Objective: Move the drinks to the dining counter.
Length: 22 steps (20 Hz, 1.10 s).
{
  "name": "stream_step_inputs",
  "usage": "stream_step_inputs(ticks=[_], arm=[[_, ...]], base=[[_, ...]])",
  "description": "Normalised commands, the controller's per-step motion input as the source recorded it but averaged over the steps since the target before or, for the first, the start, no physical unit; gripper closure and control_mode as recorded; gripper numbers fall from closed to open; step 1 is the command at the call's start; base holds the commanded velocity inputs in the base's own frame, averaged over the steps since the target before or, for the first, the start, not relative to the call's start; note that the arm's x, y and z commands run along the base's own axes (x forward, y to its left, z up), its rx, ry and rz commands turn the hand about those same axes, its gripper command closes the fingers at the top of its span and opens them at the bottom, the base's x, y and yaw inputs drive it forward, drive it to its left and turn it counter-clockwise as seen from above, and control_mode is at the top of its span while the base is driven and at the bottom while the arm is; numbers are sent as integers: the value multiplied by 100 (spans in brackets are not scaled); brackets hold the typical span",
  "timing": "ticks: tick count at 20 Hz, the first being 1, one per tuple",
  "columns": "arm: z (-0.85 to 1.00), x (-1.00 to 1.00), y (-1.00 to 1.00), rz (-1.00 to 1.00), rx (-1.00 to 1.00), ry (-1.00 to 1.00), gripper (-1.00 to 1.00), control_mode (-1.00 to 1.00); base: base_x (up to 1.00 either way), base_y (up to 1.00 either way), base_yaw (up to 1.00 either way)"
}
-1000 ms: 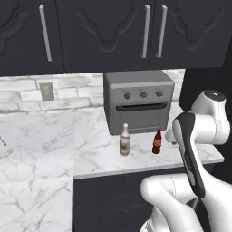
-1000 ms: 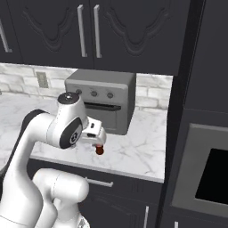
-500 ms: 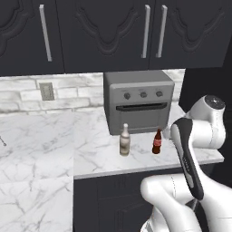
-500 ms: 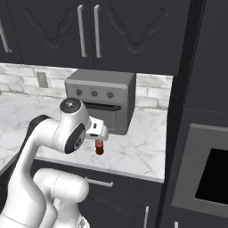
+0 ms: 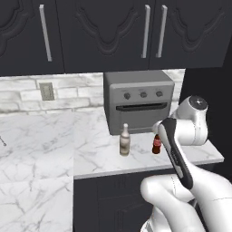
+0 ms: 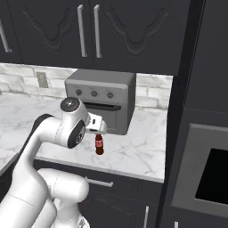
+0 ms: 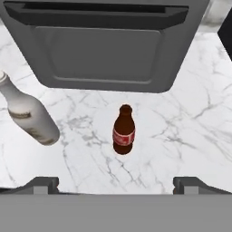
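Hand view puts the brown bottle [image 7: 123,130] upright between my wide-open fingers [image 7: 116,185]. It looks rigid, light, slick and tippy; I'd grip the labelled body, not the neck.

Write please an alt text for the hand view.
A small brown bottle with red label stands on white marble worktop, centred between the open pincer tips. A cream bottle stands left, a grey toaster oven behind.
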Motion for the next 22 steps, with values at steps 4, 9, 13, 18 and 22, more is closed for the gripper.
stream_step_inputs(ticks=[4, 9, 13, 18, 22], arm=[[-26, 22, 0, -1, 0, 0, -100, -100], [-34, 4, 0, 0, 0, 0, -100, -100], [-38, 7, 0, 5, 0, 1, -100, -100], [-8, 34, -2, 7, 0, 13, -100, -100], [0, 33, 0, 4, 0, 9, -100, -100]], base=[[0, 0, 0], [0, 0, 0], [0, 0, 0], [0, 0, 0], [0, 0, 0]])
